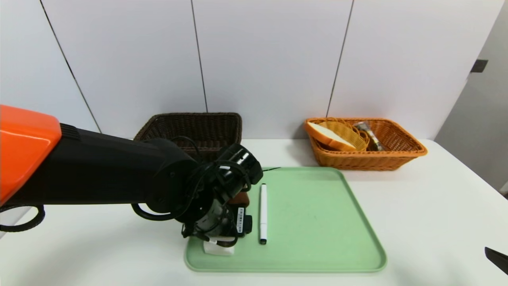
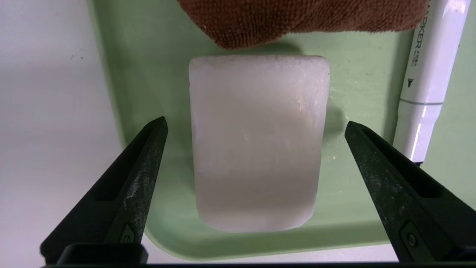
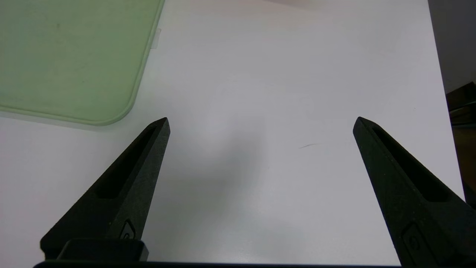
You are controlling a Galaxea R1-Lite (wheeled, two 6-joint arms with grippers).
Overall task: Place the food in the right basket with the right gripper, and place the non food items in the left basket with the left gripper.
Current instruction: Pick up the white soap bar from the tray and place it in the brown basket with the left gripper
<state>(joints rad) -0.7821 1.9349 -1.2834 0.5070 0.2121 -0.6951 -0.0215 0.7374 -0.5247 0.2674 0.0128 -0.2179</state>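
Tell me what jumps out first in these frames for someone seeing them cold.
The big orange and black left arm reaching in over the green tray, its left gripper open above a white block at the tray's near left corner. Next to it lie a white marker and a brown cloth. At the back, the orange basket already holds the bread; the right gripper idles open above bare table.

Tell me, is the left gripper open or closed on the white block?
Open. The left gripper has its fingers spread to either side of the white block, gaps showing on both sides.
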